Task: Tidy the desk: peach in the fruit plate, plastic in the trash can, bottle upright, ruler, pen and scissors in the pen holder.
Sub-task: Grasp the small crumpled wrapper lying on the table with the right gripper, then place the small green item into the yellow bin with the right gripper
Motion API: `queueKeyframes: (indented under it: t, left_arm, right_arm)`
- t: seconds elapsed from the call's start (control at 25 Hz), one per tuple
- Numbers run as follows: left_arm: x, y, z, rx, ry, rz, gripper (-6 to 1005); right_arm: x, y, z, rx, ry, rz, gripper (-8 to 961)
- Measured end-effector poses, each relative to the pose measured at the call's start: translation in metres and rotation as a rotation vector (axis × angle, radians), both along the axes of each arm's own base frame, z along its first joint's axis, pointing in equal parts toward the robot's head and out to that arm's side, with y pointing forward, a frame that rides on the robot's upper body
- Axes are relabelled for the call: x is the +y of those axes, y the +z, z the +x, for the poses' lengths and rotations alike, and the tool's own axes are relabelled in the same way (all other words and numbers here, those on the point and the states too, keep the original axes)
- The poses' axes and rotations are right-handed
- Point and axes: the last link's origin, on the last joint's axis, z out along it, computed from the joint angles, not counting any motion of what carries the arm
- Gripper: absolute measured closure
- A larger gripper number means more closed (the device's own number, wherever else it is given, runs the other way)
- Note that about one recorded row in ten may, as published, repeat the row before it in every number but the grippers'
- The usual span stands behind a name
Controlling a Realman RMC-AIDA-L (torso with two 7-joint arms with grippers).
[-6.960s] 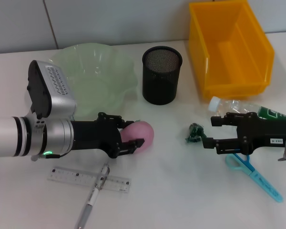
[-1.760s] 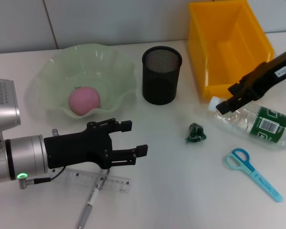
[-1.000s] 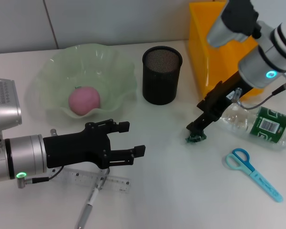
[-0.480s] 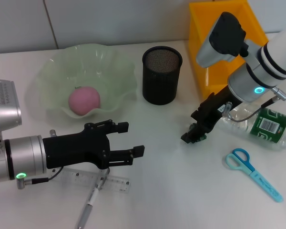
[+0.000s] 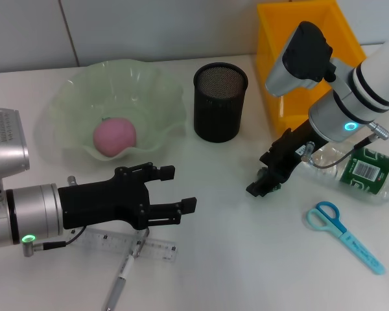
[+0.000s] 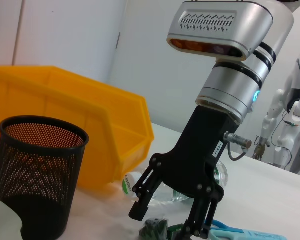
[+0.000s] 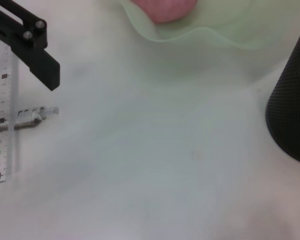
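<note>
The left gripper (image 5: pixel 176 189) hovers spread wide and empty above the clear plastic ruler (image 5: pixel 97 240) on the white desk (image 5: pixel 233 259). The pink peach (image 5: pixel 115 135) sits in the pale green wavy plate (image 5: pixel 162 97). The right gripper (image 5: pixel 262 181) straddles the small dark green crumpled plastic (image 6: pixel 154 229), fingers apart.

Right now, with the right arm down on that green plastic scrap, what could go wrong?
1. The right end effector straddles the small plastic with open fingers; it might slip out when they close.
2. The bottle lies right behind that arm; lifting could nudge it rolling toward the scissors.
3. The left end effector hovers open over the ruler and pen.
</note>
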Motion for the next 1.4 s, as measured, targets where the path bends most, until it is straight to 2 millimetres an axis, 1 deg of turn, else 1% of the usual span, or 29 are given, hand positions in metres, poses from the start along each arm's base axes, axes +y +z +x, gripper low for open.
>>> queueKeyframes:
  t: [0.44,0.68,0.96,1.2,1.4]
  left_arm:
    - [-0.0001,-0.0006,0.0006,-0.002,-0.001,-0.001,156]
    - [-0.0005,-0.0010,0.0010,-0.004,-0.001,-0.003,156]
    - [-0.0019,-0.0010,0.0005,-0.007,0.000,-0.006,156]
    - [-0.0026,-0.0015,0.0008,-0.009,0.000,-0.008,156]
    - [-0.0028,-0.0015,0.0009,-0.010,-0.001,-0.008,156]
  right_arm:
    - [-0.0015,-0.0035,0.0028,-0.001,-0.009,-0.003,267]
    - [-0.0045,-0.0071,0.0067,-0.029,-0.015,-0.013,270]
    - [-0.0040,-0.0059,0.0064,-0.019,-0.022,-0.003,274]
    - [-0.0044,-0.0053,0.0055,-0.016,-0.021,-0.006,467]
    - [-0.0051,0.0006,0.0007,0.008,-0.015,0.002,519]
